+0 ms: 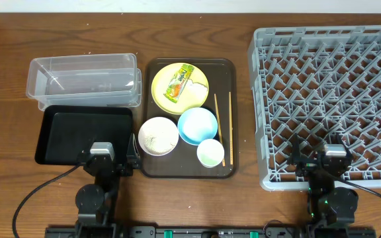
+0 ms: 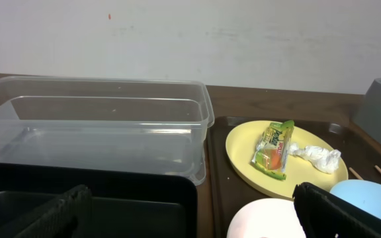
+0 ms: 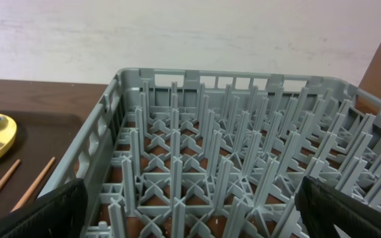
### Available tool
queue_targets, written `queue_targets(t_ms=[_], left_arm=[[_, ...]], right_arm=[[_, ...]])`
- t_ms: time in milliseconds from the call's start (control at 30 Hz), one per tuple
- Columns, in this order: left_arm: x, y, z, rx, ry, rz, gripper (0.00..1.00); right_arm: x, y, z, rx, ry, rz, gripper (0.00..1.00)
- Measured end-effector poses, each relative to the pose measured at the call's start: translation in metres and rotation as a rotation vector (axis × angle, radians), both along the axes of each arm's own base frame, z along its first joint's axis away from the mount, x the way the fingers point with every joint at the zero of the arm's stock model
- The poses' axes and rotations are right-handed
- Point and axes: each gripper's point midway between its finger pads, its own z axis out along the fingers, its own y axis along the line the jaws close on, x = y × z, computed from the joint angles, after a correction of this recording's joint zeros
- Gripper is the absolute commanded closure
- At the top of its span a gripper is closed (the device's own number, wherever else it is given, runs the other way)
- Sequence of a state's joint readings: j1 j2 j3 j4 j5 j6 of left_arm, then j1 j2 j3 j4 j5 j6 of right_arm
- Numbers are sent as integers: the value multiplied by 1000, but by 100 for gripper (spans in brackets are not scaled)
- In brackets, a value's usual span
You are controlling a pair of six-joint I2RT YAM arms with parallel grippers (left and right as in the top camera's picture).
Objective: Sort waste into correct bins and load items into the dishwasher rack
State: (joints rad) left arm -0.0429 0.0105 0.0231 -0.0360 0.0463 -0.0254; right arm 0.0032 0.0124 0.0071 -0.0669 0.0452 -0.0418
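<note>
Only overhead gives the full layout: rack (image 1: 329, 99) at 3 o'clock, clear tub (image 1: 84, 80) at 10, black tray (image 1: 84, 134) at 8. The brown serving tray (image 1: 227, 79) sits centre, carrying the yellow plate (image 1: 164, 99) at its 12, white bowl (image 1: 157, 135) at 8, blue bowl (image 1: 196, 125) mid, white cup (image 1: 210, 153) at 5 and chopsticks (image 1: 222, 129) along its 3 o'clock edge. The wrapper (image 1: 177, 82) lies on the plate. Left wrist resolves what overhead blurs: a white clump (image 2: 316, 157) just beside the wrapper at 3, probably crumpled tissue. In that view the white bowl is cut off at 6 and the blue bowl is half hidden behind a finger (image 2: 336, 211). Right wrist shows rack pegs, chopstick ends at 8 and a plate sliver at 9. The left gripper (image 2: 197, 218) is over the black tray's 6 o'clock edge, the right gripper (image 3: 197, 218) over the rack's. Both are spread wide, nothing held.
</note>
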Motion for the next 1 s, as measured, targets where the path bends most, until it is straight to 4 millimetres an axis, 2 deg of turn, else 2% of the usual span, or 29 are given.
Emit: queue_targets(t_ms=[1000], left_arm=[[0,0,0,-23,1,2,1]], right_arm=[[0,1,0,39,-1,4,1]])
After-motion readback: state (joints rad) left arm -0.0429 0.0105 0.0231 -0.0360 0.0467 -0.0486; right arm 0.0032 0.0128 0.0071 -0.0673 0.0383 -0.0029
